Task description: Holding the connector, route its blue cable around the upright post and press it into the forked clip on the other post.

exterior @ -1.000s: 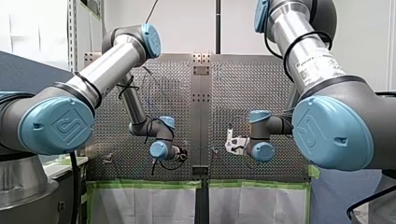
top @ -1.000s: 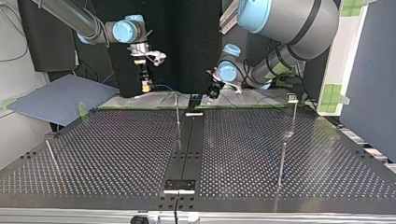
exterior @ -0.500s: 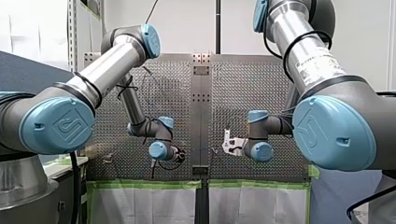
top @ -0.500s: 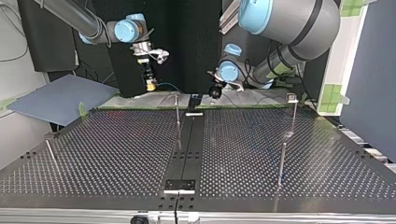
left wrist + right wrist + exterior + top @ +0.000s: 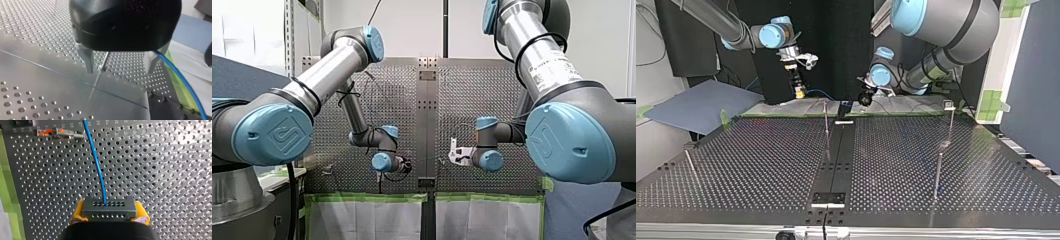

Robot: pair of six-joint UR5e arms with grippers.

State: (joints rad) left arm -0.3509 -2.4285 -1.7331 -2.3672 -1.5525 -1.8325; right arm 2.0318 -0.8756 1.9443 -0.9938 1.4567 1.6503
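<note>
Connector (image 5: 109,206) clamped in my right gripper (image 5: 109,213)

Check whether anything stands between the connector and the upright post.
Nothing visible does. In the top view only the blue cable runs between the connector in my right gripper and the post; my left gripper hangs beyond it.

Embossed logo on blue joint cap (image 5: 276,134), letters unclear. Sticker (image 5: 553,64) on right arm illegible. Engraved numbers (image 5: 102,123) on table (image 5: 155,175) blurred.
</note>
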